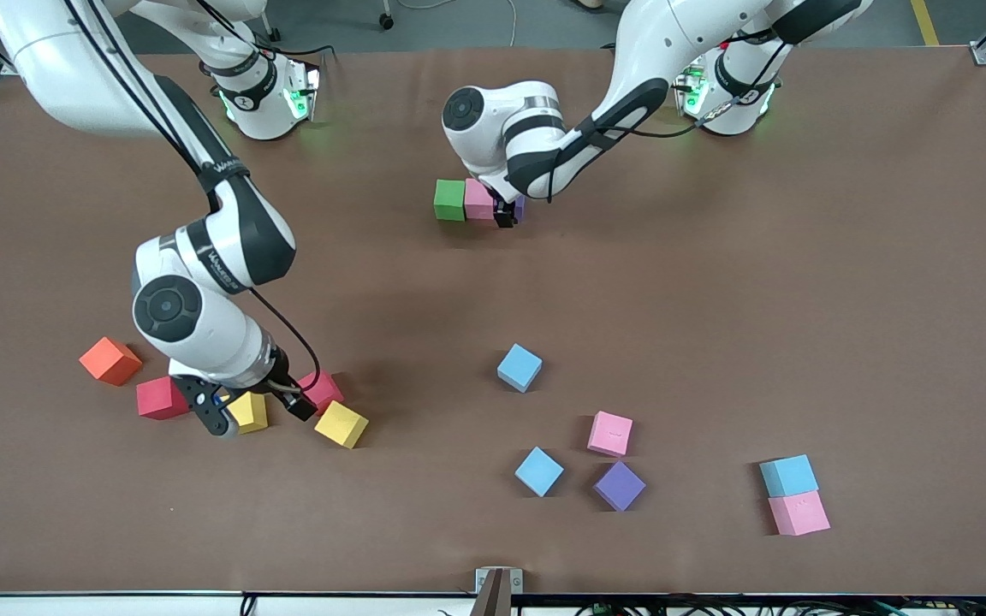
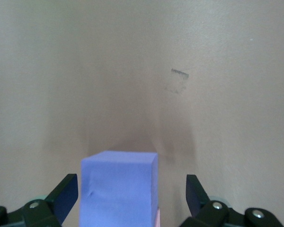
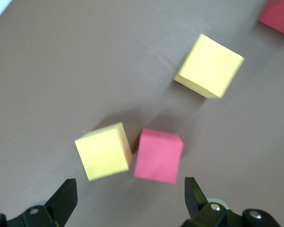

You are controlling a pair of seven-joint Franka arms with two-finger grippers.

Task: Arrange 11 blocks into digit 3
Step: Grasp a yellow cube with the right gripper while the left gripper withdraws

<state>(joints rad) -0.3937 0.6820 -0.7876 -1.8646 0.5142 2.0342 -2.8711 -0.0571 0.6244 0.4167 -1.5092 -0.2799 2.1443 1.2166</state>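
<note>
- As the top bar of the digit 3 was being laid, the left claw stood open astride the purple block, set beside pink block and green block.
- The right claw hung open over a yellow block and red block, likely the next pick.
- Cubes were matte, square-edged; the surface was plain brown.

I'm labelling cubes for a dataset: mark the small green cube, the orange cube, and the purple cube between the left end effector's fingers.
Small matte green cube (image 1: 449,199): front view, top face.
Small matte orange cube (image 1: 110,360): front view, top face.
Small matte purple cube (image 2: 119,188): left wrist view, facing side.
</note>
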